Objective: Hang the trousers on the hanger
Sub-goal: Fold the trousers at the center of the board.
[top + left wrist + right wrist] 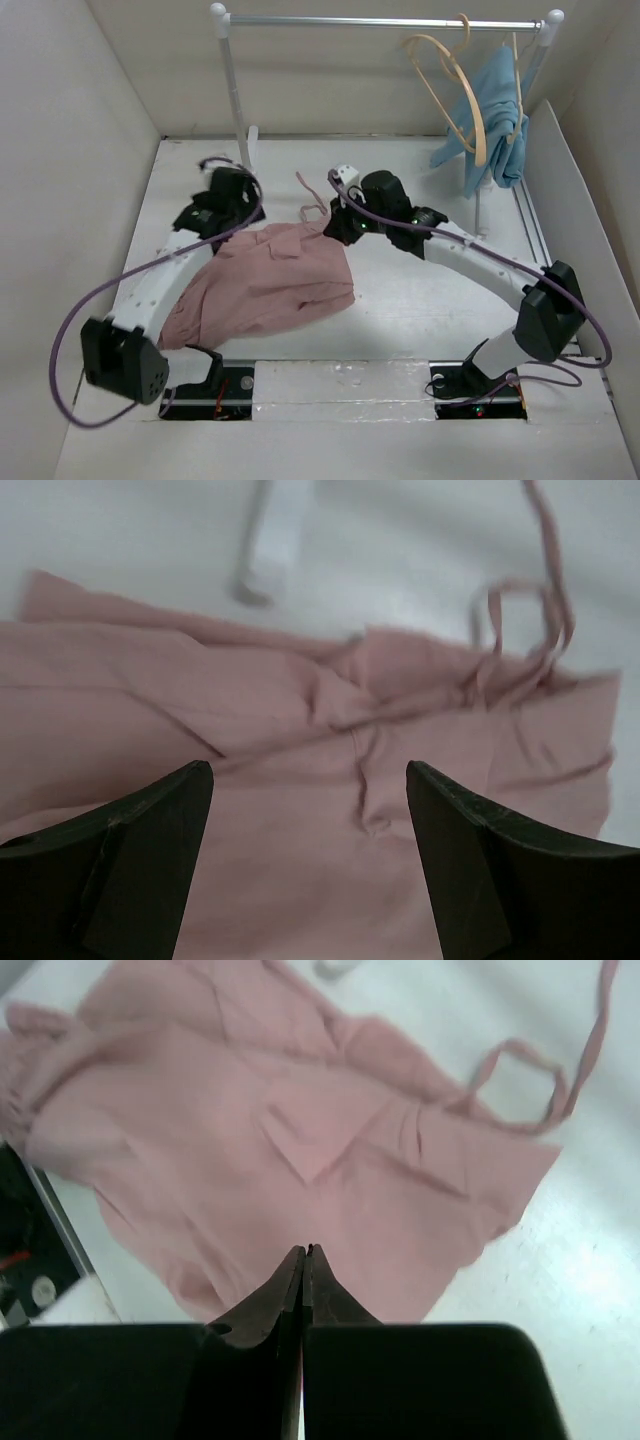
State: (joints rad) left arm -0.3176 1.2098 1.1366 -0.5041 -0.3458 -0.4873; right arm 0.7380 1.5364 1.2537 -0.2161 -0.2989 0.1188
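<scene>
The dusty-pink trousers (270, 280) lie crumpled on the white table, with the drawstring (310, 200) trailing toward the back. My left gripper (220, 220) is open well above their left part; in the left wrist view the fingers straddle creased pink cloth (300, 710), with nothing between them (310, 770). My right gripper (345, 225) hovers over the trousers' upper right corner; it is shut and empty above the cloth (330, 1140), jaws pressed together (305, 1252). The pale tan wooden hanger (476, 112) hangs on the rail at the back right, tilted, far from both grippers.
A white clothes rail (380, 21) spans the back on two posts, the left post (235, 90) standing near my left gripper. A light-blue garment (497, 115) hangs at the rail's right end behind the tan hanger. White walls enclose the table on three sides.
</scene>
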